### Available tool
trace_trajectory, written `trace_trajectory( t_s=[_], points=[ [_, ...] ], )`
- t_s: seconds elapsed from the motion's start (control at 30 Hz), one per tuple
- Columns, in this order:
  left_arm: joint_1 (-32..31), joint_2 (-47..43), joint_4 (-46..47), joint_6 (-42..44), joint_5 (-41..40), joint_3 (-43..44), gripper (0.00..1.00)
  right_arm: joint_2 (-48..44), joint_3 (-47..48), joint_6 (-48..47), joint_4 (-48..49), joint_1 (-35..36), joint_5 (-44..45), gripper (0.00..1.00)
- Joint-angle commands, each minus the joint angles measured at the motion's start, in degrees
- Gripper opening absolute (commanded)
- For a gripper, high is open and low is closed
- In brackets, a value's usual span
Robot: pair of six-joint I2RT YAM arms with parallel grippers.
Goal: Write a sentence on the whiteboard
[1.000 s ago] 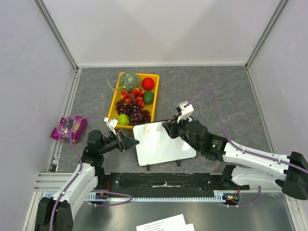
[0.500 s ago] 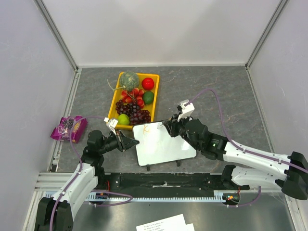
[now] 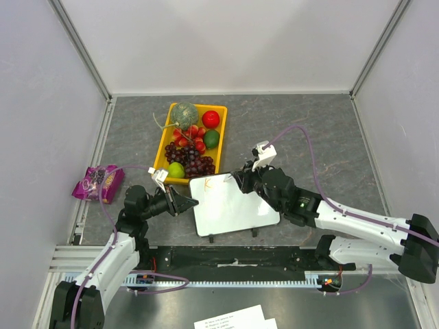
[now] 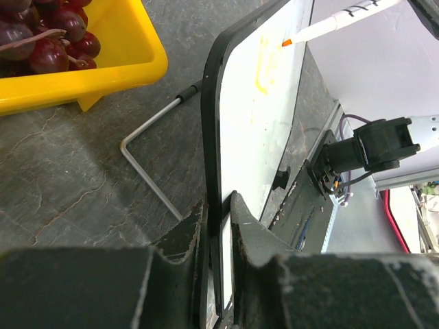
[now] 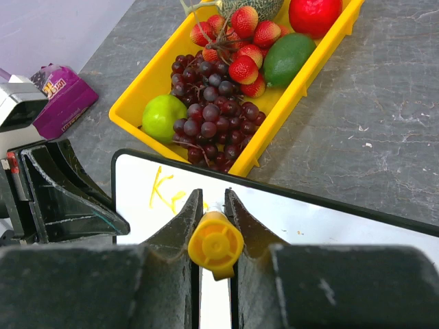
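Observation:
The whiteboard stands tilted on the table in front of the yellow tray. Orange letters that read "Ke" sit at its upper left corner; they also show in the right wrist view. My left gripper is shut on the board's left edge, one finger on each face. My right gripper is shut on a white marker with a yellow end cap. The marker's orange tip touches the board just right of the letters.
The yellow tray holds grapes, strawberries, a lime, an avocado, an apple and a melon just behind the board. A purple snack packet lies at the left. The board's wire stand rests on the table. Printed paper sheets lie below the arms' bases.
My right gripper with the marker has stayed nearly in place at the board's top. The left arm and the board have not moved.

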Motion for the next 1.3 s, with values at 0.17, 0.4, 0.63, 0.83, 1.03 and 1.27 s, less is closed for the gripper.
trace_trajectory(
  t_s=[0.17,0.4,0.63,0.83,1.03,1.27],
  points=[
    [0.04,-0.28,1.46,2.18,-0.60,0.23,0.02,-0.21,-0.30,1.14,2.44,-0.94,1.46,0.00],
    [0.04,-0.37,1.46,2.09,-0.69,0.23,0.02,-1.26,-2.41,1.40,1.30,-0.95,0.58,0.00],
    [0.04,-0.36,1.46,2.18,-0.69,0.23,0.02,-2.58,-4.17,1.76,0.42,-0.95,-1.62,0.00],
    [0.04,-0.28,1.46,2.18,-0.69,0.23,0.02,-3.64,-5.92,2.28,-0.19,-0.95,-3.55,0.00],
    [0.04,-0.37,1.46,2.18,-0.69,0.23,0.02,-4.25,-7.86,2.81,-0.20,-0.95,-6.71,0.00],
    [0.04,-0.37,1.29,2.18,-0.87,0.23,0.02,-4.87,-5.49,2.46,-0.28,-0.95,-8.03,0.00]
  ],
)
